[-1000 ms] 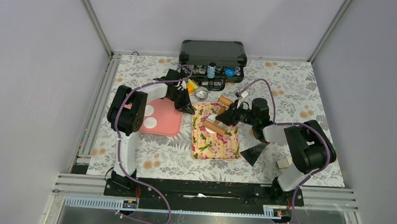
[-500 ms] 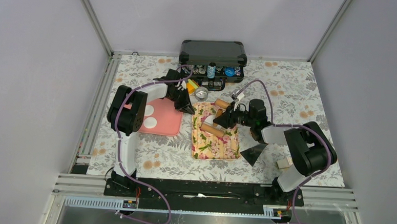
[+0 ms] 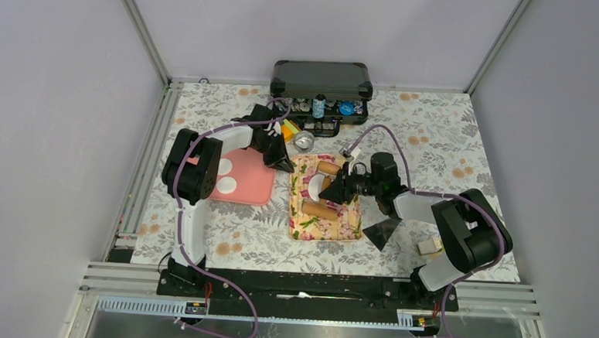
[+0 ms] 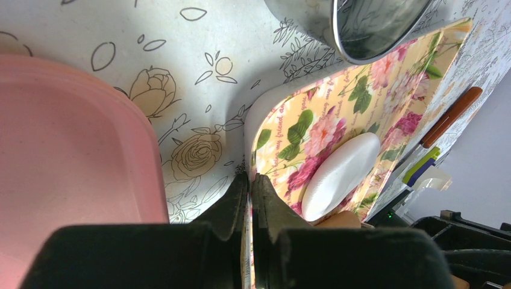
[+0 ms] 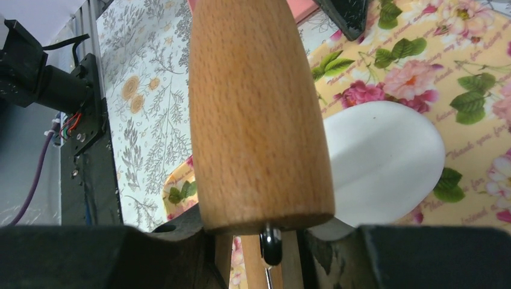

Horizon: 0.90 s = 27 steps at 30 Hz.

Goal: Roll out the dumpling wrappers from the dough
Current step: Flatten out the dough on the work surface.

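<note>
A floral mat (image 3: pixel 332 217) lies mid-table with a flattened white piece of dough (image 3: pixel 314 187) (image 4: pixel 340 174) (image 5: pixel 379 159) on it. My right gripper (image 3: pixel 343 188) (image 5: pixel 271 241) is shut on the handle of a wooden rolling pin (image 3: pixel 319 210) (image 5: pixel 259 108), whose roller lies across the mat, just left of the dough in the right wrist view. My left gripper (image 3: pixel 285 166) (image 4: pixel 249 180) is shut on the mat's left edge. Two flat white dumpling wrappers (image 3: pixel 224 167) (image 3: pixel 227 185) lie on the pink tray (image 3: pixel 253 186) (image 4: pixel 72 150).
An open black case (image 3: pixel 322 81) with small items stands at the back. A round silver tin (image 3: pixel 304 141) (image 4: pixel 361 24) sits just beyond the mat. A black triangular piece (image 3: pixel 382 231) and a small white block (image 3: pixel 429 245) lie near the right arm.
My right gripper has carried the rolling pin toward the near edge across the mat, and more of the white dough shows beside it. The left gripper has stayed put.
</note>
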Available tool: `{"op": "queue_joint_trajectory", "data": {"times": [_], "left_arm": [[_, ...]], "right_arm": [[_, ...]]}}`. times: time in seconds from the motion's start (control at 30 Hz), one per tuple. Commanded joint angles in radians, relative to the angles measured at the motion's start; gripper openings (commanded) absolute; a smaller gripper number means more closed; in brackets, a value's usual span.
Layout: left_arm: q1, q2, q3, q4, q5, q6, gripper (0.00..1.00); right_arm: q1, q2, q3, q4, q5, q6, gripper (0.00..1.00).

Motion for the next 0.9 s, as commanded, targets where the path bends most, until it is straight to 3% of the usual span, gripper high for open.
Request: {"op": "queue_joint_trajectory", "data": {"times": [0.0,0.2,0.43,0.87], "left_arm": [[0.011,-0.042,-0.015,0.011,-0.025,0.014,0.0],[0.01,-0.045,-0.026,0.024,-0.027,0.005,0.0],[0.007,-0.042,-0.026,0.028,-0.028,-0.002,0.0],[0.007,-0.044,-0.019,0.028,-0.028,-0.006,0.0]], "right_arm": [[0.006,-0.105,0.081,-0.134,-0.03,-0.017,0.0],[-0.025,-0.117,0.243,-0.12,0.158,0.075,0.0],[-0.015,0.003,0.261,-0.148,0.319,0.025,0.0],[0.07,0.068,0.148,-0.334,0.323,-0.161,0.0]]}}
